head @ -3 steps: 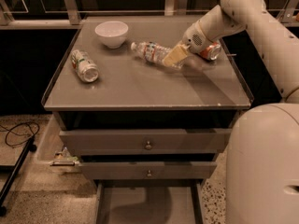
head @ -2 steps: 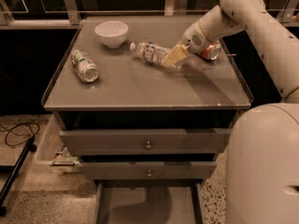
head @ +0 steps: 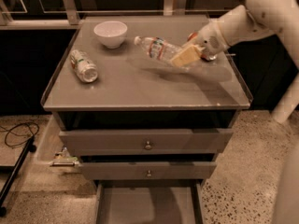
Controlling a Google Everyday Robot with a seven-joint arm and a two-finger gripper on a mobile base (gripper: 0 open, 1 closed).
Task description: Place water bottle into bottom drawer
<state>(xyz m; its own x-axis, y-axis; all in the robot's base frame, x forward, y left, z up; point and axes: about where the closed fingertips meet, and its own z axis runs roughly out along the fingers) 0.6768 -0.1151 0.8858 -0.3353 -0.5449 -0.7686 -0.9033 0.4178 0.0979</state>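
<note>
Your gripper (head: pixel 186 57) appears clamped on the water bottle (head: pixel 156 48) at its base end, cap pointing away. Lift it level; the bottom drawer (head: pixel 149 204) sits open well below the jaws.

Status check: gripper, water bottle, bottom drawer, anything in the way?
Gripper over cabinet top's right rear, shut on water bottle. Bottle looks lifted, cap pointing left. Bottom drawer open below. Can lying at left, out of the way.
</note>
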